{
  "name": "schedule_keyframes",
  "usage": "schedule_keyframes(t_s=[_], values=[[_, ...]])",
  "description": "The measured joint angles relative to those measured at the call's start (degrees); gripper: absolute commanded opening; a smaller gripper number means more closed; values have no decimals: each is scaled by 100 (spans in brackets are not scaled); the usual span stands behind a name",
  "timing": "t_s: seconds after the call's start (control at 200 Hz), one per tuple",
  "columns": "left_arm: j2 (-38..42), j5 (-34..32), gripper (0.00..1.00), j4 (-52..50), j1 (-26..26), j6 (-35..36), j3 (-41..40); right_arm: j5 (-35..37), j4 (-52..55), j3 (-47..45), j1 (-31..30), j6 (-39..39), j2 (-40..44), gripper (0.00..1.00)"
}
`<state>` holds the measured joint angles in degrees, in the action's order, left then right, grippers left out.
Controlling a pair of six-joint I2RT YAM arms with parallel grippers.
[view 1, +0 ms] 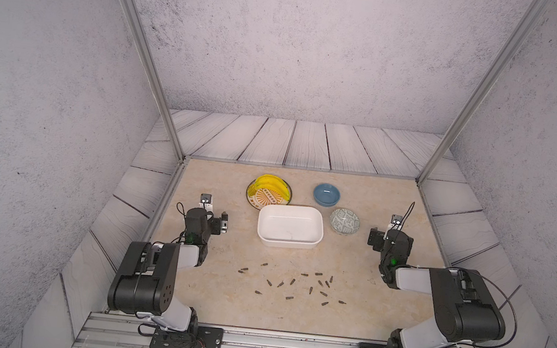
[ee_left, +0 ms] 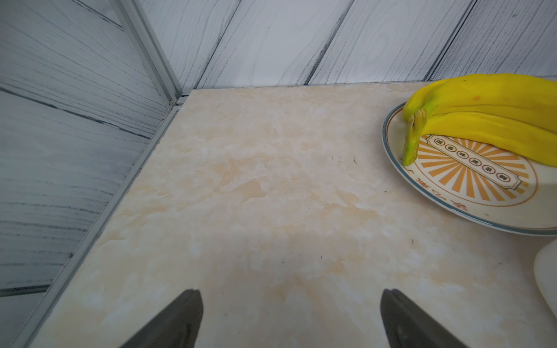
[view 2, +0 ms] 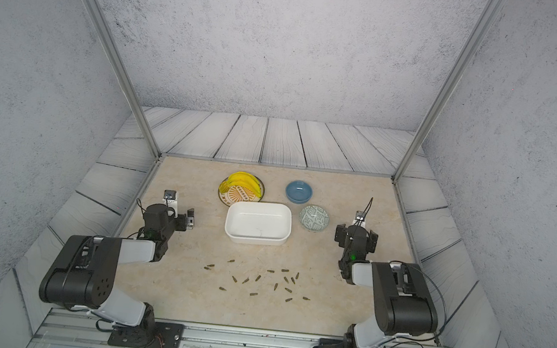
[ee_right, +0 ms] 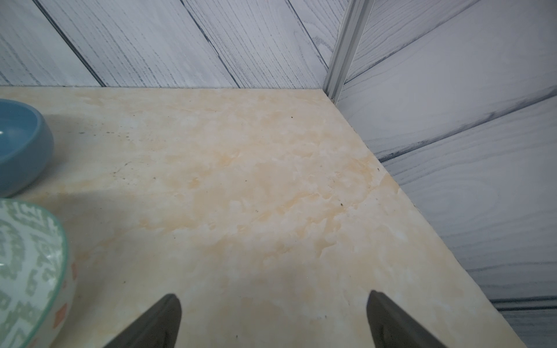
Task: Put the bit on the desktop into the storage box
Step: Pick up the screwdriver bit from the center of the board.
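Several small dark bits (view 1: 292, 281) (view 2: 258, 278) lie scattered on the beige marbled desktop (view 1: 221, 303) near its front middle. The white storage box (view 1: 286, 243) (view 2: 256, 240) stands just behind them, and nothing shows inside it. A corner of the box (ee_left: 547, 280) shows in the left wrist view. My left gripper (ee_left: 291, 293) hangs open over bare desktop to the left of the box. My right gripper (ee_right: 272, 296) hangs open over bare desktop to the right of it. Neither gripper holds anything. No bit shows in either wrist view.
A plate (view 1: 267, 200) (ee_left: 452, 192) with yellow bananas (view 1: 271, 183) sits behind the box on the left. A blue bowl (view 1: 326, 194) (ee_right: 21, 144) and a grey-patterned bowl (view 1: 344, 220) (ee_right: 27, 265) stand at the back right. Grey wood-plank panels (view 1: 308, 142) and metal posts (view 1: 147, 62) bound the desktop.
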<state>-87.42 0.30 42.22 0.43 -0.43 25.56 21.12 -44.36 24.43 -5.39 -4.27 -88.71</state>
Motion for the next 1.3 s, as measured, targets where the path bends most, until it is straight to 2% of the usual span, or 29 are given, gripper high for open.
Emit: schedule_keyframes(t_s=[0.27,0.4,0.481,0.616,0.701,0.816,0.936,1.031,1.161,1.297], values=[[2,109,98,-26,0,50,13,-2,2,0,7,-2,0,100],[302,173,100,-1228,-146,219,605,0,369,94,11,39,170,93],[824,96,99,-1471,-328,262,717,-37,1443,560,2,48,616,93],[1725,-168,100,-1915,-719,111,741,-168,3453,2199,-46,-236,1233,93],[1910,-437,100,-2498,-1032,37,979,-197,4693,3274,-173,-529,1346,93],[1926,-815,100,-3563,-1497,-63,1537,-35,6323,4087,-662,-909,1351,91],[2162,-1051,98,-4454,-1821,-337,1829,201,7934,4291,-1484,-1355,1370,89],[2533,-1091,96,-5042,-1989,-678,1845,149,9060,4251,-2052,-1849,1554,83],[2922,-1167,96,-5755,-2350,-1069,1895,-197,9982,4035,-2302,-2470,2350,74],[3018,-1344,98,-6376,-2841,-1259,2004,-767,10297,3442,-2446,-3056,3156,69]])
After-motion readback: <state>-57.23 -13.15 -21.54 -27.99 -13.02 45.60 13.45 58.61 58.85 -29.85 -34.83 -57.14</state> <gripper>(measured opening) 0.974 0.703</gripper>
